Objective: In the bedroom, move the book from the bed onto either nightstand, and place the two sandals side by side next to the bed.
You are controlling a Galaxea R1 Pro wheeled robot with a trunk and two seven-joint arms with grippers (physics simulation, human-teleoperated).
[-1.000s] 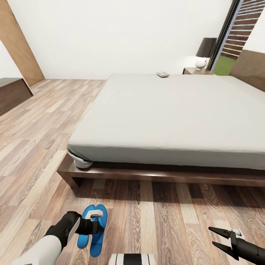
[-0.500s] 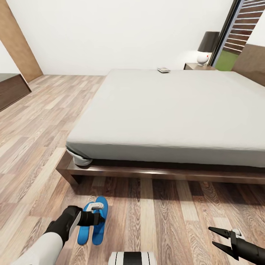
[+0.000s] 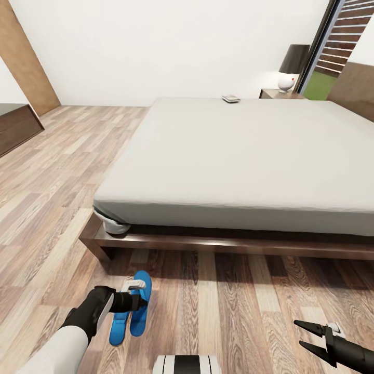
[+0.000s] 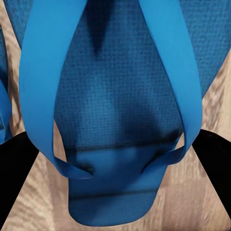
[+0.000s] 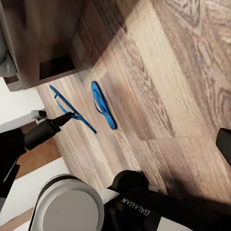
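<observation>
Two bright blue sandals are on the wood floor just in front of the bed's near left corner. My left gripper (image 3: 137, 300) is shut on the sandal nearer the bed (image 3: 145, 283), whose strap and sole (image 4: 120, 96) sit between the black fingers (image 4: 14, 183). In the right wrist view this sandal (image 5: 72, 113) tilts off the floor, while the other sandal (image 5: 103, 106) lies flat beside it (image 3: 118, 328). The book (image 3: 230, 98) lies at the far edge of the grey bed (image 3: 234, 156). A nightstand (image 3: 278, 94) stands beyond it. My right gripper (image 3: 306, 335) hangs open and empty, low at the right.
A white lamp with a dark shade (image 3: 289, 72) stands on the nightstand beside the window. A dark dresser (image 3: 15, 127) sits at the far left. The bed's dark frame (image 3: 208, 244) juts out over the floor. My own base (image 5: 67, 207) is close under the arms.
The view shifted slightly at first. My left gripper has carried its sandal a little toward the bed, so it now sits ahead of the other one. The right arm is unchanged.
</observation>
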